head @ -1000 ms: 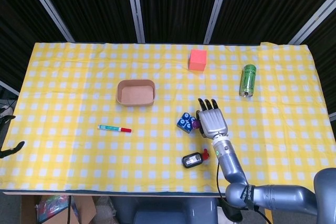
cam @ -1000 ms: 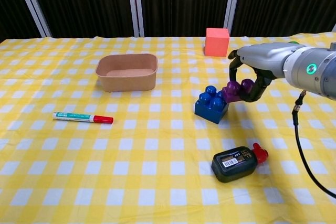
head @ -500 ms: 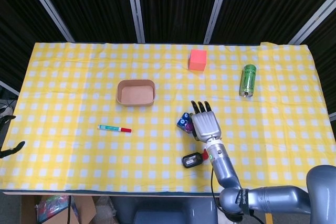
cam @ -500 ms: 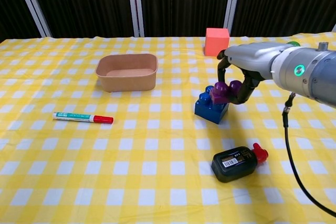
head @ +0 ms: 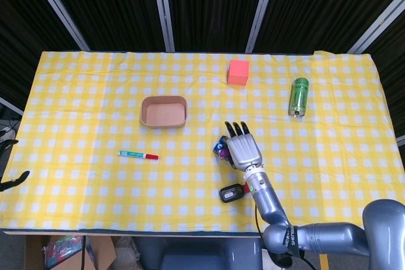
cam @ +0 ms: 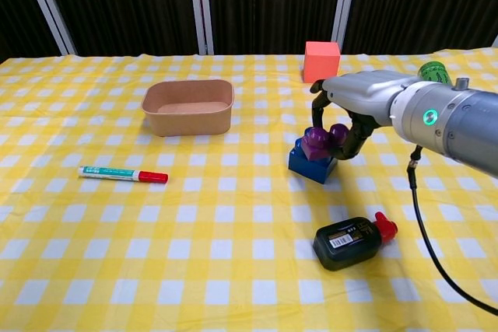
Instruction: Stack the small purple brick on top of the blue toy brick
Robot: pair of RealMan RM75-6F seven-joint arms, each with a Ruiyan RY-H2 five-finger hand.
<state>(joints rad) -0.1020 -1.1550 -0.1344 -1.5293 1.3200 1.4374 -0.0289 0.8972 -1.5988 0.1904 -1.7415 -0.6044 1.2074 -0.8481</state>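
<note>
The blue toy brick (cam: 310,166) sits on the yellow checked cloth right of centre. My right hand (cam: 340,118) reaches over it from the right and pinches the small purple brick (cam: 322,142), which sits on top of the blue brick's studs. In the head view the right hand (head: 243,148) covers most of both bricks; only a sliver of the blue brick (head: 218,146) and the purple brick (head: 223,153) shows at its left edge. My left hand shows only at the far left edge of the head view.
A black bottle with a red cap (cam: 351,241) lies just in front of the bricks. A brown bowl (cam: 189,106), a marker pen (cam: 122,174), a red cube (cam: 321,61) and a green can (head: 299,97) stand further off.
My right hand has carried the purple brick leftward, from beside the blue brick's right edge to on top of it.
</note>
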